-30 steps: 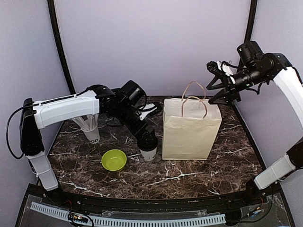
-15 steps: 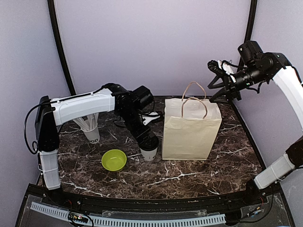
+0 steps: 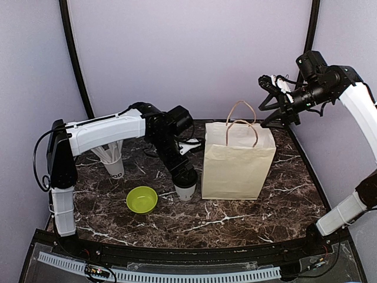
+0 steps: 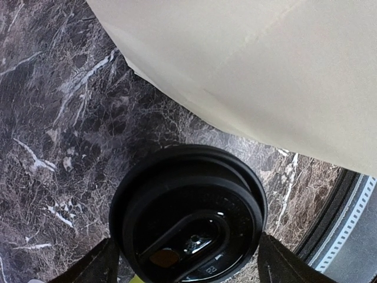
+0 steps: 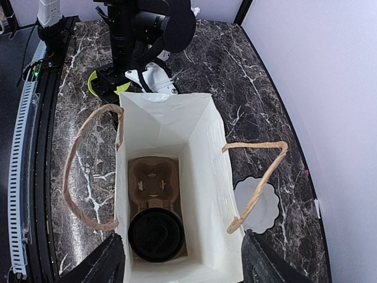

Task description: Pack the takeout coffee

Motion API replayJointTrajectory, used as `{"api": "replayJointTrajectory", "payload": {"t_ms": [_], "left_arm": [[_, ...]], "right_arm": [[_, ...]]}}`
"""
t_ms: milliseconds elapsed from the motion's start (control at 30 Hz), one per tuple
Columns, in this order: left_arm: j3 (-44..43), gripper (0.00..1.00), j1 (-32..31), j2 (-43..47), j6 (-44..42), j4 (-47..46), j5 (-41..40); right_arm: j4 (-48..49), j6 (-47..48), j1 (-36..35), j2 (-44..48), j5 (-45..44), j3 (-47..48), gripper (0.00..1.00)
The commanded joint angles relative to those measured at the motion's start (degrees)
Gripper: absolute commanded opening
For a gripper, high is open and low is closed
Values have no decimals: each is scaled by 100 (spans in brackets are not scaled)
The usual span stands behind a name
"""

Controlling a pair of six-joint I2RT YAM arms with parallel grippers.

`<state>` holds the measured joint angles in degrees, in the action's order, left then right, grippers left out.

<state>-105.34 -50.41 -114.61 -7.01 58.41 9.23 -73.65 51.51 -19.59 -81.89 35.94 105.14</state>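
One takeout coffee cup [image 3: 185,191], white with a black lid [image 4: 188,209], stands on the table just left of the paper bag [image 3: 238,162]. My left gripper [image 3: 184,178] is down over it, open, with one finger on each side of the lid; in the left wrist view [image 4: 188,268] the fingers [image 4: 100,268] sit close to the lid's edge. The second cup's black lid [image 5: 156,234] shows inside the bag [image 5: 206,177], seated in a brown cardboard carrier [image 5: 153,177]. My right gripper [image 3: 270,103] hangs open and empty high above the bag's right end.
A lime-green bowl [image 3: 142,199] lies left of the cup. A white cup full of straws [image 3: 113,164] stands at the back left. A white scalloped coaster [image 5: 257,204] lies beside the bag.
The left arm's shoulder and elbow have swung right and risen while its gripper stayed over the cup. The right gripper has shifted slightly. The cup and the bag have not moved.
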Motion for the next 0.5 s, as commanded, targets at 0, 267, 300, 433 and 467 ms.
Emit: {"api": "replayJointTrajectory", "payload": {"t_ms": [0,267,300,433,467], "left_arm": [[-168,83,-28,-6,-86,109,147],[-115,85,-59,-79,-123,70,74],[-108,85,-70,-86,-133,60,63],[-69,86,-94,-121,-143,8,16],[-69,85,-102,-127,-143,5,1]], "right_arm": [[122,-62,35,-33,-29,76,68],[162,-79,43,-29,-95,11,68],[169,-79,42,-29,-103,9,68],[184,-83,43,-20,-114,-17,68],[191,-87,43,-14,-120,-23,68]]}}
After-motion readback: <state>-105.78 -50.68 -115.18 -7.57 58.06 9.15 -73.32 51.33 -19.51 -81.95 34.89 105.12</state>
